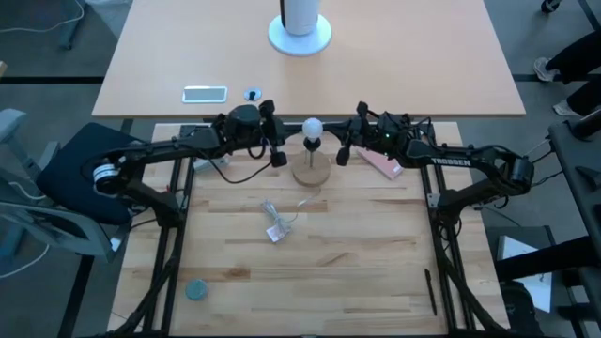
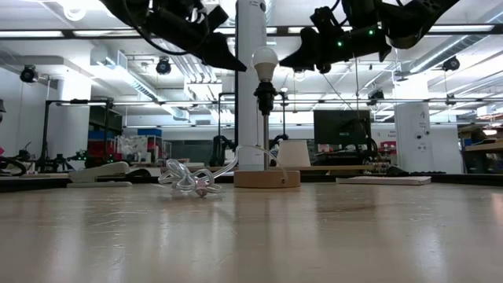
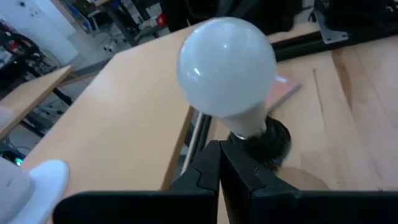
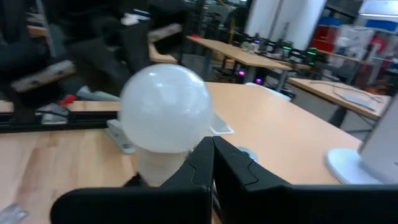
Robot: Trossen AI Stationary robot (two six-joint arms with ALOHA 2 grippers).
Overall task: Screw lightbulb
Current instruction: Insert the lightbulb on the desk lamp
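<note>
The frosted white lightbulb (image 1: 312, 127) stands upright, its base in the black socket (image 2: 265, 93) on a thin post over the round wooden stand (image 1: 312, 171). The bulb also shows in the low view (image 2: 265, 59) and fills both wrist views (image 3: 227, 65) (image 4: 165, 109). My left gripper (image 2: 238, 64) is shut and hangs just left of the bulb at bulb height. My right gripper (image 2: 287, 61) is shut just right of it. The low view shows a narrow gap on each side.
A bundled clear cord (image 1: 275, 225) lies on the table in front of the stand. A flat pink thing (image 1: 380, 164) lies under the right arm, and a small round blue-grey thing (image 1: 195, 290) lies near left. A phone (image 1: 205, 93) and a white post's base (image 1: 300, 36) are on the far table.
</note>
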